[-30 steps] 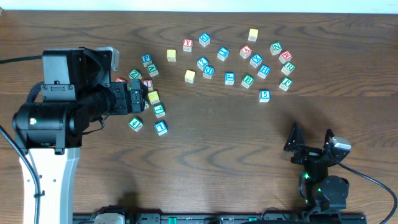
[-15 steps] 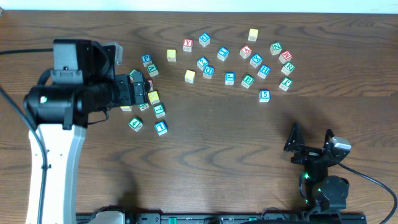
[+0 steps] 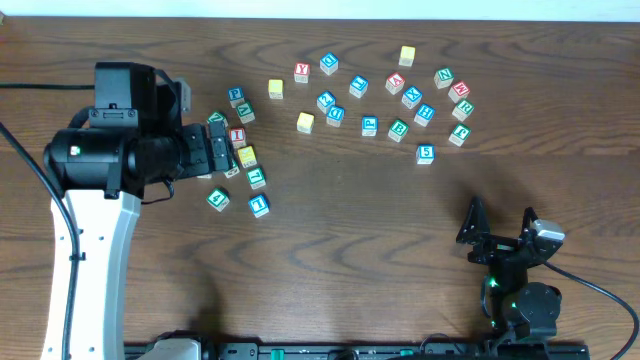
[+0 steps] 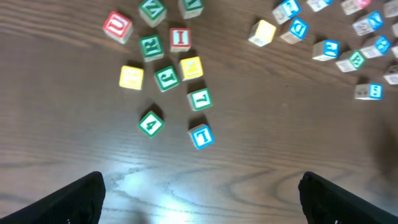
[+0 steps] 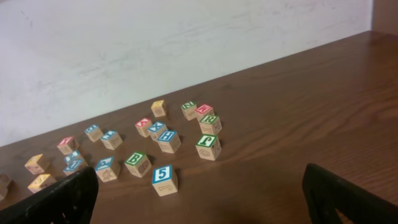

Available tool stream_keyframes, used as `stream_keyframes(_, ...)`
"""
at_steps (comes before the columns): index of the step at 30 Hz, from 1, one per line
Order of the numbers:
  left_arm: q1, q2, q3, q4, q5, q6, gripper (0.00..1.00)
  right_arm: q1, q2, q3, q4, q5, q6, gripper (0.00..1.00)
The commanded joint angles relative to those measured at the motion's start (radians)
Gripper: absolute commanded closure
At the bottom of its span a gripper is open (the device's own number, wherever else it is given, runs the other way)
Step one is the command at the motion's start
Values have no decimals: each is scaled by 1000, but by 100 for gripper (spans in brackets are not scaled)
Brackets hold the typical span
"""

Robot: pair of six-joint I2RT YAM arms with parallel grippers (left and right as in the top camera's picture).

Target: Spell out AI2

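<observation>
The red "I" block [image 3: 237,135] sits in the left cluster and also shows in the left wrist view [image 4: 180,38]. A red block that looks like the "A" [image 3: 395,84] lies in the right group. I cannot read which blue block is the "2". My left gripper [image 3: 220,150] is open and empty, held above the left cluster; in its own view [image 4: 202,202] the blocks lie ahead of the fingers. My right gripper [image 3: 499,226] is open and empty at the near right, well clear of the blocks [image 5: 199,199].
The blue "1" block [image 3: 259,205] lies at the near edge of the left cluster [image 4: 201,135]. The blue "5" block [image 3: 425,153] is the nearest of the right group [image 5: 164,177]. Several other lettered and yellow blocks are scattered across the far half of the table.
My left arm has come down a little, with its gripper still open over the left cluster. The right arm has not moved.
</observation>
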Motion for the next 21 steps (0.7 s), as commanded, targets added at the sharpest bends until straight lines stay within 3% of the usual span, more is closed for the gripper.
stream_keyframes(1, 4, -5, 24, -5, -34, -15, 2, -10, -5, -3, -2, 1, -8, 1)
stream_keyframes(10, 4, -5, 24, -31, -34, -14, 2, -10, -5, -3, 79, -76, -7, 1)
stream_keyframes(21, 4, -5, 24, -13, -34, -13, 2, -10, 100, 112, 9, -273, -245, 1)
